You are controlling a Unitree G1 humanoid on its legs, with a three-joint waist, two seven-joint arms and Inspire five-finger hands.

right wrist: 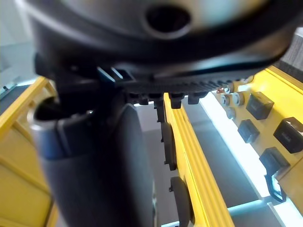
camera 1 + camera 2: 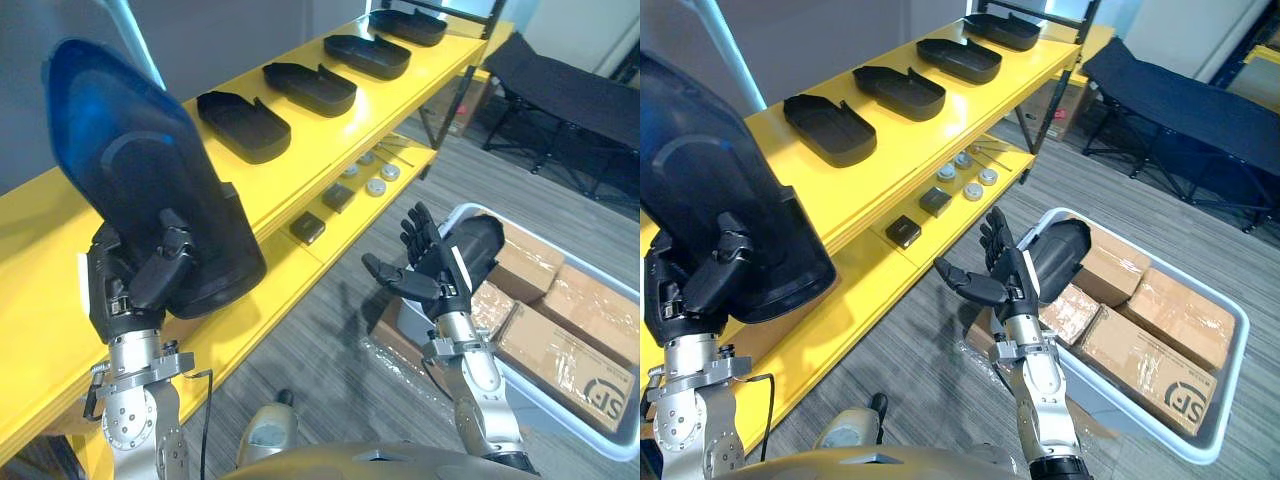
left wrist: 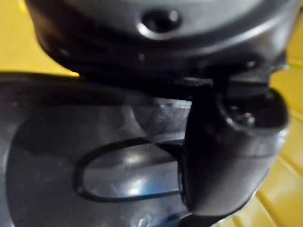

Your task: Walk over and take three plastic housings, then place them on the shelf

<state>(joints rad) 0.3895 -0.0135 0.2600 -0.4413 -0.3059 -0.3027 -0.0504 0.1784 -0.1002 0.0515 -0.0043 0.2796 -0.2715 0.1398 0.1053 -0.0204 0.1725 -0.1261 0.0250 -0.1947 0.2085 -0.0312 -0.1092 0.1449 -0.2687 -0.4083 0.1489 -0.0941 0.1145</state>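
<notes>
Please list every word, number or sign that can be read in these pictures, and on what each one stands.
Cardboard box in the grey bin: one dark printed mark, turned; it reads "SF".
Plastic housings and yellow shelf: no text visible.

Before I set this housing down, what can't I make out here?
Shelf spot beneath the held housing: hidden by it in both eye views.
Fingers of the left hand: behind the housing; the left wrist view shows its thumb on it.
Spare housing in the bin: partly behind the right hand.
Small parts on the lower level: too small to identify.
</notes>
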